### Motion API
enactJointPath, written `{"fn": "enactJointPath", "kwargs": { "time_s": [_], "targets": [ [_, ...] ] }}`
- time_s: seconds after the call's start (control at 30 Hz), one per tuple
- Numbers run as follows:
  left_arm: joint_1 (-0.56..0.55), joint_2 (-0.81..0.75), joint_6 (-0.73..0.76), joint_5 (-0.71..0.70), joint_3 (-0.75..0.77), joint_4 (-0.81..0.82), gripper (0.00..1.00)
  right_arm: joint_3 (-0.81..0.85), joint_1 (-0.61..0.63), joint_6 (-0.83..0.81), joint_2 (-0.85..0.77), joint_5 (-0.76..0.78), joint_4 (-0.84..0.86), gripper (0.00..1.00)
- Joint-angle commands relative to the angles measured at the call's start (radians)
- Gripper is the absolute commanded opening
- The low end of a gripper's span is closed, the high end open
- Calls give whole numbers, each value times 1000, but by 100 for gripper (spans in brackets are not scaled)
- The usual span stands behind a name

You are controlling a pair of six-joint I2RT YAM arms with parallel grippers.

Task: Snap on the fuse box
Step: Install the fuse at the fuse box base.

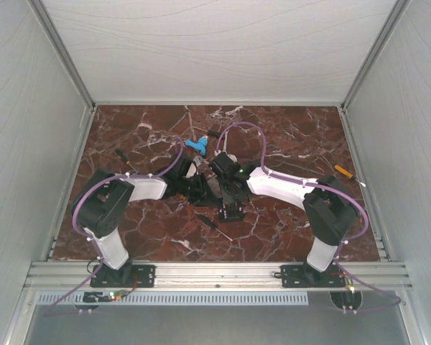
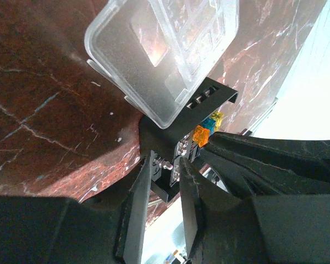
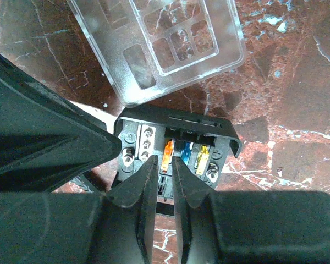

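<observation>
Step in hand: steadying the base, lid not yet fitted. The fuse box (image 3: 223,144) sits mid-table between your arms, fuses exposed. The clear lid (image 3: 154,49) lies just beyond its far edge. The left gripper (image 2: 165,162) has narrow jaws closing on a black edge of the box; the right gripper (image 3: 164,165) is narrow over its fuses. Next, by my judgement, you free one arm to fetch and square the lid. From above, the lid is hard to make out, and I cannot tell whether lid and box touch.

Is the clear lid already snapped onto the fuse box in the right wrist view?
No, the clear lid lies beyond the fuse box, not over it, and the fuses stand uncovered.
</observation>
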Motion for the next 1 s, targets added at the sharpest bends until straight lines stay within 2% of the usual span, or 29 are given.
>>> {"fn": "enactJointPath", "kwargs": {
  "time_s": [0.0,0.27,0.57,0.97],
  "targets": [
    [-6,16,-10,-11,35,42,27,27,10,17,19,31,18,13],
    [-6,19,-17,-15,27,45,25,16,10,25,12,53,10,9],
    [-6,22,-21,-16,20,46,23,1,10,30,18,52,9,0],
    [-12,11,-76,-8,-13,91,21,-104,23,59,21,66,59,0]
  ]
}}
